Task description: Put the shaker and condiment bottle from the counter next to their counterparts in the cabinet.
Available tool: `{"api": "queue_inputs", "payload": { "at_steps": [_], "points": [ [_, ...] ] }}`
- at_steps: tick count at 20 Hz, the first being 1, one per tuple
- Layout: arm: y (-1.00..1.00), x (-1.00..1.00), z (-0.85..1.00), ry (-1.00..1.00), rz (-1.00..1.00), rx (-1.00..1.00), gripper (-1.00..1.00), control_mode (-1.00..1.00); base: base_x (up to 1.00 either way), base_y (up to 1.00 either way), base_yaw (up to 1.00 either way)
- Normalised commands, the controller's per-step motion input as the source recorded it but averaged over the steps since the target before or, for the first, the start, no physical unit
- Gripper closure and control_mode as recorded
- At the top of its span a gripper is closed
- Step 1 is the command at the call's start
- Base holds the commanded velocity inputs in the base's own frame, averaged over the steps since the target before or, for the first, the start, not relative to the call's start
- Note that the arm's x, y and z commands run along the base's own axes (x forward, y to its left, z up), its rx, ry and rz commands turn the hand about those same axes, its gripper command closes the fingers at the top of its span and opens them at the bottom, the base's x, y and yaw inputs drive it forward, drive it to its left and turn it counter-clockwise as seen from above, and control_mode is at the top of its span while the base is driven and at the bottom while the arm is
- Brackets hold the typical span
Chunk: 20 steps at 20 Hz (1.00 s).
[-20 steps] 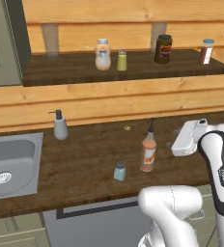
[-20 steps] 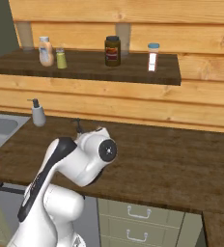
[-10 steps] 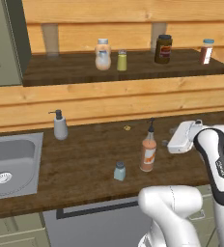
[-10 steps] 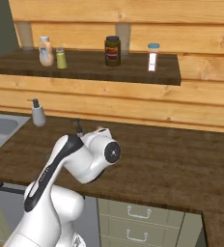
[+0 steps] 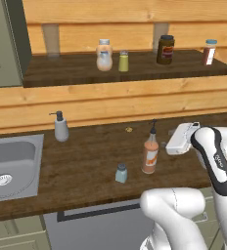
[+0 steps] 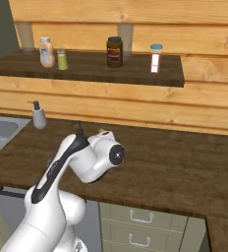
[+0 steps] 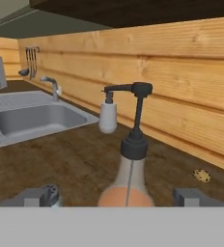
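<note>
- Hand view puts the condiment bottle [image 7: 128,185] between the spread fingers of the hand [image 7: 113,197], not gripped.
- Nothing is moved yet: the bottle and shaker [image 5: 121,173] stand on the tabletop [image 5: 86,161]; both remain to be shelved.
- Cabinet [image 5: 130,73] shelf holds the yellow-green shaker [image 5: 124,61] and peach bottle [image 5: 104,55].
- Dark wood tabletop, steel sink [image 5: 10,166], plank walls.

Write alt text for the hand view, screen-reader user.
Seen along the open gripper, the condiment bottle stands close ahead between the two fingertips, its thin dark nozzle rising toward the plank wall. The shaker sits low at the left; behind the bottle on the dark counter are a white pump dispenser and the steel sink.
</note>
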Motion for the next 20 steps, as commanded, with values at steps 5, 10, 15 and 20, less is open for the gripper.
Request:
{"api": "queue_inputs", "payload": {
  "at_steps": [5,10,15,20],
  "points": [
    [0.00,0.18,-0.02,0.00,0.00,0.00,-1.00,-1.00,0.00,0.00,0.00],
    [0.00,0.20,-0.06,0.00,0.00,0.00,-1.00,-1.00,0.00,0.00,0.00],
    [0.00,0.20,-0.08,0.00,0.00,0.00,-1.00,-1.00,0.00,0.00,0.00],
    [0.00,0.14,-0.07,0.00,0.00,0.00,-1.00,-1.00,0.00,0.00,0.00]
  ]
}}
